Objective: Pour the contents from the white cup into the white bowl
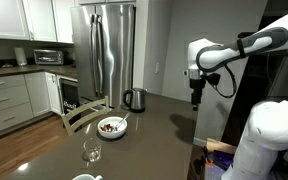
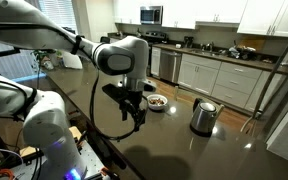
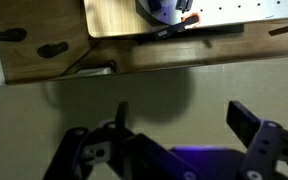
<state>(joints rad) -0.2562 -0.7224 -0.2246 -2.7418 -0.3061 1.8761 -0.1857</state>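
The white bowl (image 1: 112, 127) with a dark reddish inside sits mid-table, a spoon handle leaning on its rim; it also shows beyond the arm (image 2: 157, 102). A low white rim at the bottom edge looks like the white cup (image 1: 85, 177), mostly cut off. My gripper (image 1: 195, 100) hangs open above the table's far side, well away from bowl and cup; it is also seen pointing down (image 2: 136, 117). In the wrist view the gripper (image 3: 184, 122) has its dark fingers (image 3: 246, 121) wide apart with only bare tabletop between them.
A clear glass (image 1: 91, 150) stands between bowl and cup. A steel kettle (image 1: 134, 99) (image 2: 203, 116) stands on the dark table (image 1: 159, 135). A wooden chair (image 1: 84, 113) is tucked at the table's edge, with a fridge (image 1: 104, 50) and kitchen counters behind.
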